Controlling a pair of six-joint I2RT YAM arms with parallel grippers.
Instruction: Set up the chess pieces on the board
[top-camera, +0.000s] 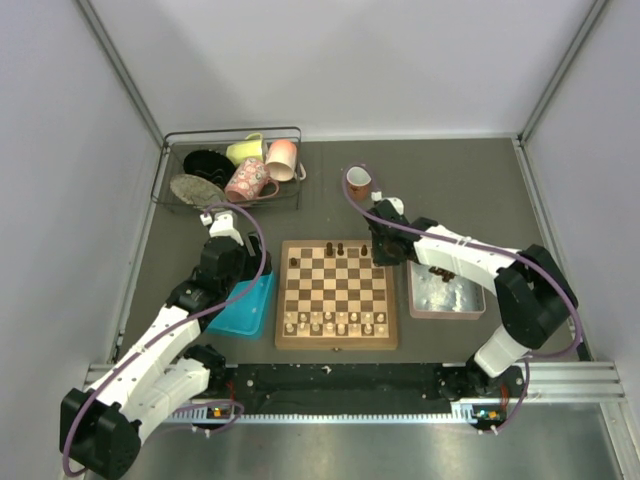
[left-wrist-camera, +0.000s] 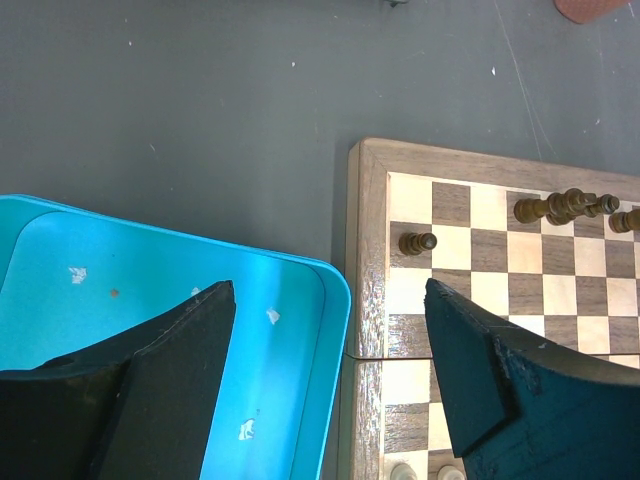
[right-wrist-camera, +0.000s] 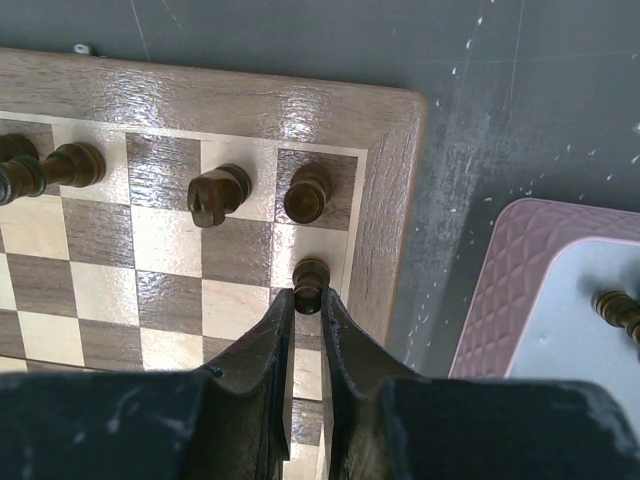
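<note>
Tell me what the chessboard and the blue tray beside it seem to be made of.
Chessboard: wood, glossy varnish; grain streaks along the frame and glare on the squares. Blue tray: probably plastic, smooth with a soft sheen; one even colour and a rounded moulded rim.

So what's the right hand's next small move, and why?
Probably open slightly and lift straight up: the right hand seems closed on a pawn that stands upright on the square in front of the corner piece.

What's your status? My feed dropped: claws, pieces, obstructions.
Left claw open, empty, over blue tray edge. Right claw shut on dark pawn near board corner. Nothing blocking.
</note>
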